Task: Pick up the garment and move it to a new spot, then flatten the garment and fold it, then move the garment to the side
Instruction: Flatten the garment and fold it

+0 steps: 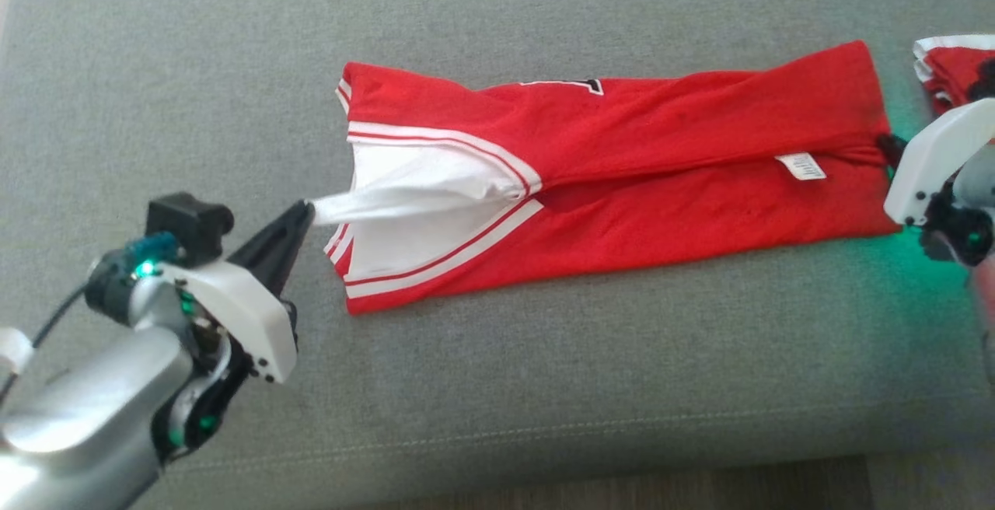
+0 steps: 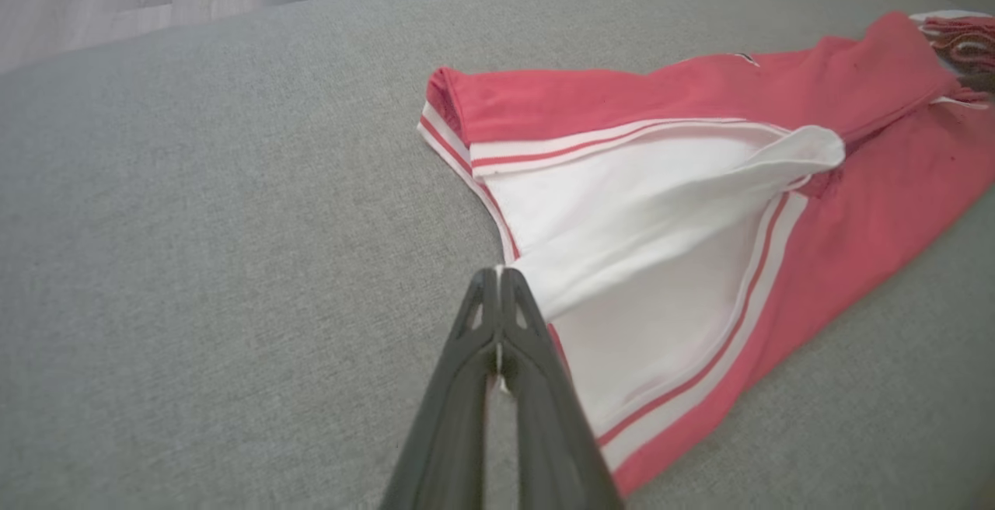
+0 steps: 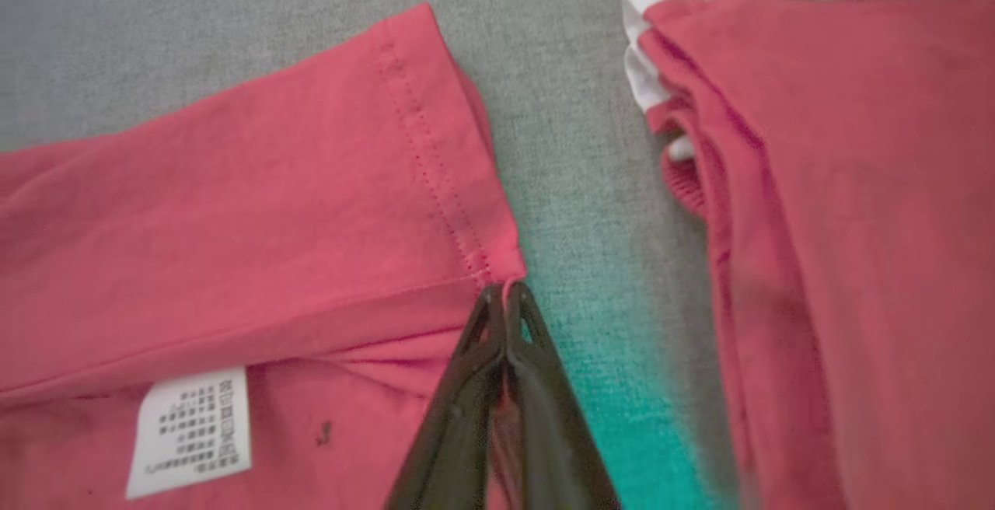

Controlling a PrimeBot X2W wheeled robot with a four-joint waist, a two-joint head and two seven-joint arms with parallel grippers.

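Garment [image 1: 622,183]: a red jersey with white, red-striped trim, stretched lengthwise across the middle of the grey cushion [image 1: 544,385], its long sides turned in over the centre.
Left hand [image 1: 301,213]: fingers pressed together on a pinch of the white fabric at the trimmed end, which is drawn out into a taut point.
Right hand [image 1: 888,146]: fingers together on the red hem at the opposite end, at the stitched corner where the folded edges meet (the care label [image 1: 801,166] lies just beside that pinch).
Neighbour: a second red piece [image 1: 960,67] lies near the hem end, apart from the jersey.
Handling: judged to be light, limp knit cloth. It has no stiffness, so it will sag and wrinkle wherever it is not under tension.
Where to hold: probably best at hem, seam or trim, taking all layers at both ends and keeping the pull even.
Risk: a thin fingertip pinch on one layer may drag that layer out of the fold, or the white cloth may slip free.
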